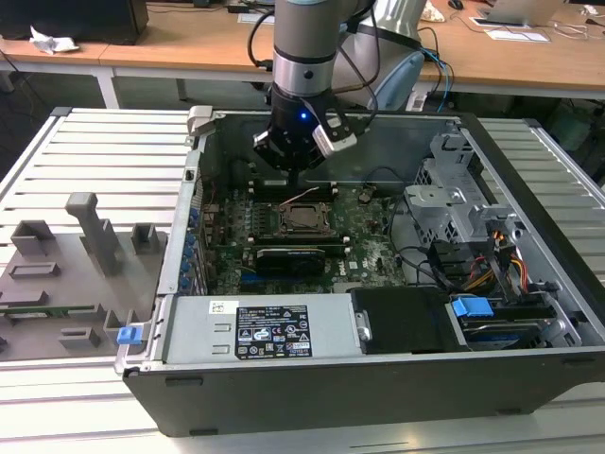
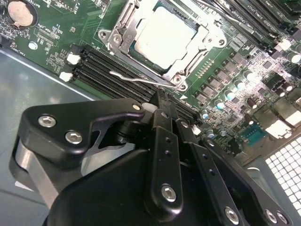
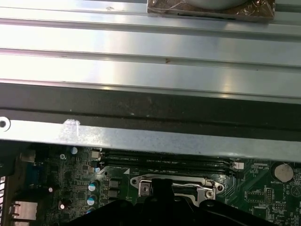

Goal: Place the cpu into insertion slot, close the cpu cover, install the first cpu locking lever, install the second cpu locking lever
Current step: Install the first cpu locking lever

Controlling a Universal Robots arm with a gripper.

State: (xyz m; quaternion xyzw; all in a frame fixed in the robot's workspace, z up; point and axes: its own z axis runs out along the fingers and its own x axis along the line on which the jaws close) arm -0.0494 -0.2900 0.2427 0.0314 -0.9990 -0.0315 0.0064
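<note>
The cpu [image 2: 164, 35] lies flat in the insertion slot [image 2: 180, 81], its silvery top showing through the window of the cpu cover [image 2: 121, 34], which is down around it. A thin wire locking lever [image 2: 134, 77] runs along the socket's edge nearest my fingers. My gripper [image 2: 161, 100] is shut with nothing between its fingers, its tips just beside that lever. In the exterior view the gripper [image 1: 299, 178] hangs inside the open computer case, just behind the cpu [image 1: 304, 219]. The first wrist view shows the socket's rim [image 3: 175, 186].
Black memory slots [image 2: 108, 66] flank the socket. A black graphics card [image 1: 288, 257] lies in front of it, with the power supply [image 1: 265, 331] nearer still. A metal drive cage [image 1: 454, 203] and cables [image 1: 492, 265] fill the exterior view's right. A grey fixture board [image 1: 66, 274] sits outside the case.
</note>
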